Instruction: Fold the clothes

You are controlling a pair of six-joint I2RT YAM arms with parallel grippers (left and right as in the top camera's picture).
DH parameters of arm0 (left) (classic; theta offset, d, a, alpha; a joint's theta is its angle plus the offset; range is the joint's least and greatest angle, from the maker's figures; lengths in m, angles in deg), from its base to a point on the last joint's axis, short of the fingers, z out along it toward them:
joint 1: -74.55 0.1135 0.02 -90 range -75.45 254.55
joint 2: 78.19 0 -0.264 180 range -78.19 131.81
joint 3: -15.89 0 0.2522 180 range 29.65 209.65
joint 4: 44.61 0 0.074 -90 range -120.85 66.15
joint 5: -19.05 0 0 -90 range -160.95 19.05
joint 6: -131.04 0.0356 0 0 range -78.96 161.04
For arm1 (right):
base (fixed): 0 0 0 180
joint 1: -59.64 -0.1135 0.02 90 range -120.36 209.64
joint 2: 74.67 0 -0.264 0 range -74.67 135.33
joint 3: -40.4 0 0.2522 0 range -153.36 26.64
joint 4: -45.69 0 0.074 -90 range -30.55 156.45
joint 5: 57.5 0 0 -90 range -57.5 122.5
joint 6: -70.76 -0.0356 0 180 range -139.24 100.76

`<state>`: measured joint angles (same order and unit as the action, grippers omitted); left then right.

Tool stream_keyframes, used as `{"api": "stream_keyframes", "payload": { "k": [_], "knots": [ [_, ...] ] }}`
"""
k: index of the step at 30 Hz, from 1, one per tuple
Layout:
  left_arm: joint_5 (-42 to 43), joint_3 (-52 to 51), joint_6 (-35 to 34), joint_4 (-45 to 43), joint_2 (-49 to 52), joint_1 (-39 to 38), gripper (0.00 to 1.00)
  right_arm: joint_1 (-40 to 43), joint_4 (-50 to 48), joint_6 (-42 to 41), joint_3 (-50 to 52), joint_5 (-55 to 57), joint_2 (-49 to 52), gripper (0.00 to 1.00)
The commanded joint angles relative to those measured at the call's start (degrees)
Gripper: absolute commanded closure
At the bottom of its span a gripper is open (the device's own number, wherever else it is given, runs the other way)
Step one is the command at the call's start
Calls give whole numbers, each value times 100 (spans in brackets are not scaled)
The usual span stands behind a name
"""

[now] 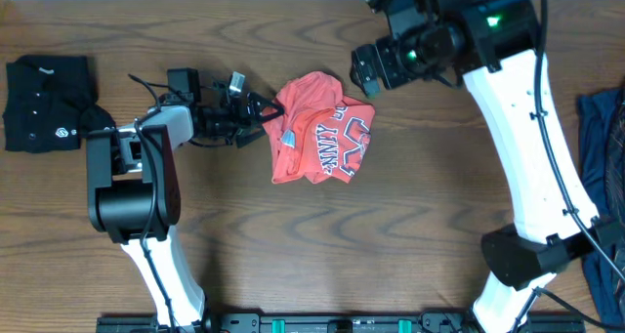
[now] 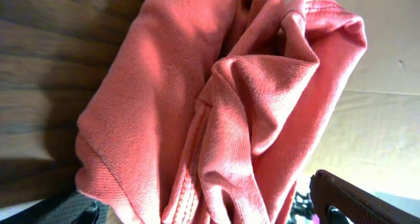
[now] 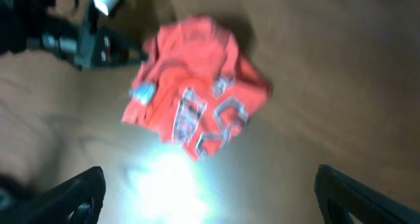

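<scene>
The coral-red T-shirt (image 1: pixel 317 128) lies crumpled at the table's middle, with its white-and-navy lettering facing up. It also shows in the right wrist view (image 3: pixel 197 99). My left gripper (image 1: pixel 266 113) is at the shirt's left edge. In the left wrist view its fingers (image 2: pixel 203 207) stand wide apart, with folds of the T-shirt (image 2: pixel 216 106) bunched between them. My right gripper (image 1: pixel 363 74) hovers above the shirt's upper right, open and empty (image 3: pixel 210 198). A folded black buttoned shirt (image 1: pixel 44 104) lies at the far left. A dark blue garment (image 1: pixel 601 128) lies at the right edge.
The wooden table (image 1: pixel 410 235) shows bare wood in front of the shirt. The right arm's white links (image 1: pixel 527 147) cross the right side of the table. A bright glare spot (image 3: pixel 170 178) washes out the wood in the right wrist view.
</scene>
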<state>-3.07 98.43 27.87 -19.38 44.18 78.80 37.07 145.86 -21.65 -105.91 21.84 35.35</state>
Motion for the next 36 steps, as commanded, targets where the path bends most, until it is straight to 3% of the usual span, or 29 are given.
{"api": "stream_keyframes", "payload": {
  "k": [1,6,10,11,12,13,25,36],
  "knots": [
    [-334,-155,-2,83,319,-125,2,44,280,-439,293,-17,197,1],
    [-334,-155,-2,85,319,-133,2,37,74,-785,1344,-28,409,1],
    [-332,-155,-2,131,319,-133,2,33,-763,-846,2450,-210,448,1],
    [-332,-155,-2,151,319,-133,2,33,-1012,-820,2710,-297,448,24],
    [-332,-155,-2,160,319,-133,2,33,-1274,-826,2983,-352,448,84],
    [-332,-155,-2,170,319,-133,2,33,-1510,-828,3224,-426,448,99],
    [-297,-155,-44,188,319,-317,2,-74,-3523,-1134,4854,-1185,476,99],
    [-555,-155,-44,164,319,-728,2,-389,-4260,-1429,4942,-1530,1419,99]
  ]
}}
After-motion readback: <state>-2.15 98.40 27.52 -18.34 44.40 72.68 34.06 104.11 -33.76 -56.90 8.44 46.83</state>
